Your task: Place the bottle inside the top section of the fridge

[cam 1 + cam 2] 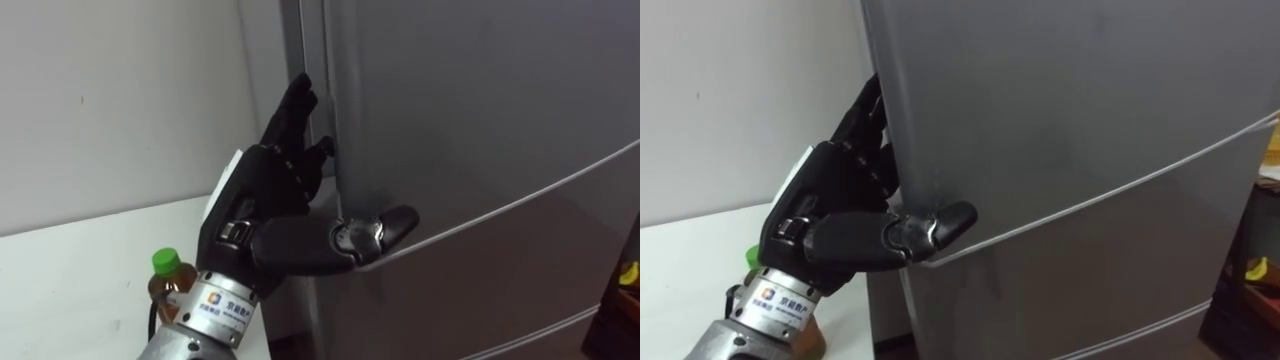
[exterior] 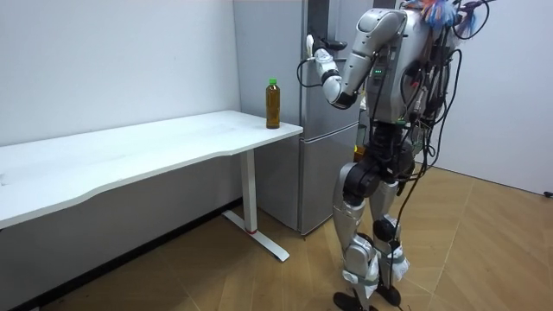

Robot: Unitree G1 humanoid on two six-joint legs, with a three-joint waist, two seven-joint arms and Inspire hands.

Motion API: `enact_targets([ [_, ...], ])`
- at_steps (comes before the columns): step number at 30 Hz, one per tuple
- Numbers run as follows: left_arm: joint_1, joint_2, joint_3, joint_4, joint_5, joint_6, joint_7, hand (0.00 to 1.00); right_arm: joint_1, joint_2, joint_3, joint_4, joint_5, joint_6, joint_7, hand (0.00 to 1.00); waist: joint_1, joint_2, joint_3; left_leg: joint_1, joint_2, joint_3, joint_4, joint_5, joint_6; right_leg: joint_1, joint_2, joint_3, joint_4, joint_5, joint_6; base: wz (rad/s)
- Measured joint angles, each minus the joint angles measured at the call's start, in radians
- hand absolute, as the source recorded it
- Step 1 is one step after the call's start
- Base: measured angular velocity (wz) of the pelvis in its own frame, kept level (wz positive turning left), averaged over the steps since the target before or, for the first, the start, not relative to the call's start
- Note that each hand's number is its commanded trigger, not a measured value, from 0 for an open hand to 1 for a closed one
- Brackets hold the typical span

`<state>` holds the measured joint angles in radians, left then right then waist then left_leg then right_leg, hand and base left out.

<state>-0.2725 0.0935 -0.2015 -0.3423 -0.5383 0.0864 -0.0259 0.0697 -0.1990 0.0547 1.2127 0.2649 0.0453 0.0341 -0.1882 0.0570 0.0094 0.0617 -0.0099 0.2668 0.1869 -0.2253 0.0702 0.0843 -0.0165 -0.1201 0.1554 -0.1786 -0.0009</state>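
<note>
in the left eye view our left hand (image 1: 265, 195) is raised against the left edge of the fridge (image 1: 560, 250), on its upper door (image 1: 480, 100). whether it has hooked that edge or only leans on it we cannot tell. the door is slightly open, but what the upper compartment holds is hidden from us. low beside our wrist the bottle (image 1: 166, 288) stands on the white table (image 1: 70, 270), with its green cap (image 1: 170, 262) on and an amber drink inside

in the room view we stand facing the fridge. the bottle is upright at the table's end nearest it, apart from our hand and filled almost to the neck. we judge it fairly heavy for its size, with smooth, likely slippery walls that may give under a hard squeeze. we would take it round the middle of the body, not by the cap

in the right eye view the hand's far part passes behind the door's edge, and the lower door (image 1: 1090, 290) is closed
</note>
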Motion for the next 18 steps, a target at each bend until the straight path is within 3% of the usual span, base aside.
enact_targets([
  [10,0.000,-0.002,-0.004,0.001,-0.004,-0.005,-0.001,0.00,-0.001,-0.001,0.002,0.007,0.000,0.000,0.000,0.00,-0.001,0.005,-0.0030,0.003,0.004,0.051,-0.001,-0.005,0.008,-0.019,0.000,0.037,0.014,0.005,0.009,-0.10],
  [18,0.000,-0.007,-0.007,0.012,-0.004,-0.013,-0.001,0.00,-0.001,-0.002,0.002,0.010,0.000,0.000,-0.003,0.00,-0.011,0.007,-0.0026,-0.002,0.005,0.072,0.001,-0.006,0.015,-0.030,-0.002,0.037,0.015,0.017,0.016,-0.06],
])
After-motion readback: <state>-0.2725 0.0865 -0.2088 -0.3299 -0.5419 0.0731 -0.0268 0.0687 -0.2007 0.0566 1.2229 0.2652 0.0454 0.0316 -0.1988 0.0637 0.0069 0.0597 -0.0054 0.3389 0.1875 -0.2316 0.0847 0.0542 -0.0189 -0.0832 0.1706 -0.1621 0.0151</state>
